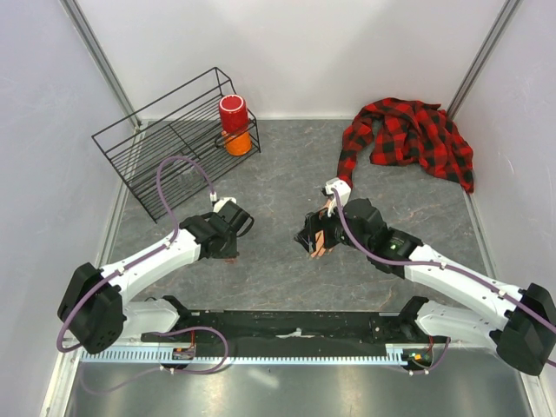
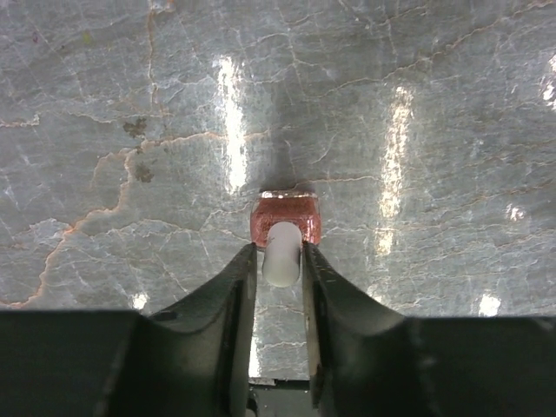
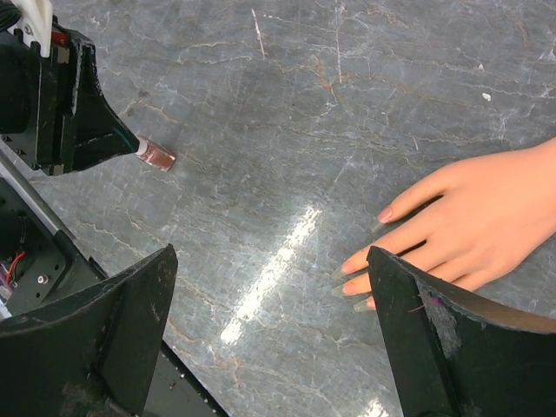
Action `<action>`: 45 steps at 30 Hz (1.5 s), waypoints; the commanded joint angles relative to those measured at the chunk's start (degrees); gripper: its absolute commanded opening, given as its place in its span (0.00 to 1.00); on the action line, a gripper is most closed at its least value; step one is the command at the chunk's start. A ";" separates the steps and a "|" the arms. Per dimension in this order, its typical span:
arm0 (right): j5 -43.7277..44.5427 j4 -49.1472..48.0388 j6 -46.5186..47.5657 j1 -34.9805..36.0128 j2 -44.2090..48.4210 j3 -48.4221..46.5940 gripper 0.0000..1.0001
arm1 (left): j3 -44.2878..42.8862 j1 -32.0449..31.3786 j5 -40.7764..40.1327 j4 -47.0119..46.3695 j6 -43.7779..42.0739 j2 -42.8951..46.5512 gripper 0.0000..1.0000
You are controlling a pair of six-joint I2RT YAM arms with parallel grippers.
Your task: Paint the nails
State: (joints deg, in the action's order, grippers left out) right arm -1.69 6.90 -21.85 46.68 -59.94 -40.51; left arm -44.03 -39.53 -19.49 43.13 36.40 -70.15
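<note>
The pale peach mannequin hand (image 3: 486,217) lies flat on the grey table, and its sleeve runs back to the red-and-black plaid shirt (image 1: 408,135). Its nails (image 3: 384,214) carry long clear tips. My right gripper (image 3: 271,254) is open wide and empty, hovering well above the fingertips, with its right finger (image 3: 434,330) covering part of them. In the top view it sits over the hand (image 1: 325,236). My left gripper (image 2: 280,261) is shut on the white cap (image 2: 281,256) of a small pink glitter polish bottle (image 2: 285,217), low at the table. The bottle also shows in the right wrist view (image 3: 158,156).
A black wire rack (image 1: 174,139) stands at the back left. A red cup (image 1: 233,113) sits stacked on an orange one (image 1: 238,142) at the rack's right end. White walls close in both sides and the back. A black rail (image 1: 287,328) runs along the near edge.
</note>
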 commanded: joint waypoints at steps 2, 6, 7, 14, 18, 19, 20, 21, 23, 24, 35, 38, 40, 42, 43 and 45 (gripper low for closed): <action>-0.59 -5.04 2.24 0.96 -1.40 2.54 0.98 | 0.00 -0.20 -0.56 -3.93 -1.77 -0.60 0.24; -0.33 -11.09 7.85 3.41 -3.16 5.00 0.98 | -1.41 -0.20 1.29 -3.15 -3.88 0.27 0.02; -0.33 -12.77 8.92 4.12 -3.60 5.70 0.98 | -2.45 -0.20 2.25 -2.71 -4.23 0.89 0.02; 5.29 -30.70 18.67 15.27 -11.85 7.74 0.98 | -16.33 -0.20 9.81 11.60 2.35 3.01 0.02; 8.72 -37.89 20.70 19.41 -17.04 5.71 0.95 | -21.18 -0.29 12.89 15.40 4.02 2.82 0.02; 8.81 -39.40 20.88 19.59 -18.01 5.79 0.94 | -21.18 -0.29 13.15 15.49 4.03 2.91 0.02; 9.25 -40.55 21.05 19.77 -18.45 5.62 0.93 | -21.18 -0.29 13.33 15.75 4.11 3.09 0.02; 9.34 -42.47 21.32 19.86 -19.50 5.53 0.91 | -21.18 -0.29 13.59 16.01 4.29 3.18 0.02; 10.65 -45.46 21.41 20.03 -20.56 5.44 0.89 | -21.18 -0.29 14.30 16.45 4.29 3.53 0.02; 10.75 -46.70 21.49 20.03 -21.35 5.53 0.87 | -21.01 -0.29 14.56 16.46 4.29 3.53 0.02; 2.75 -55.14 22.29 20.03 -29.26 1.66 0.70 | -19.95 -0.20 15.44 16.45 4.55 6.52 0.02; 2.40 -56.64 22.02 20.03 -29.97 1.84 0.63 | -19.78 -0.20 15.97 16.37 4.56 6.87 0.02; 1.87 -56.82 22.02 20.03 -30.41 1.75 0.59 | -19.78 -0.20 16.06 16.37 4.64 7.39 0.02; 1.87 -58.39 20.63 20.03 -30.50 2.19 0.56 | -19.86 -0.20 16.06 16.28 4.64 7.57 0.02; 1.87 -58.66 20.44 20.03 -30.50 2.28 0.55 | -19.87 -0.20 16.06 16.11 4.64 7.66 0.02; -0.06 -58.40 20.44 20.03 -30.76 1.93 0.53 | -19.78 -0.20 16.58 15.93 4.64 7.66 0.02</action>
State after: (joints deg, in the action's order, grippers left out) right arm 1.65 -46.54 -0.19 66.54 -90.08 -36.77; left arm -63.79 -39.62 -4.29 59.70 38.83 -64.03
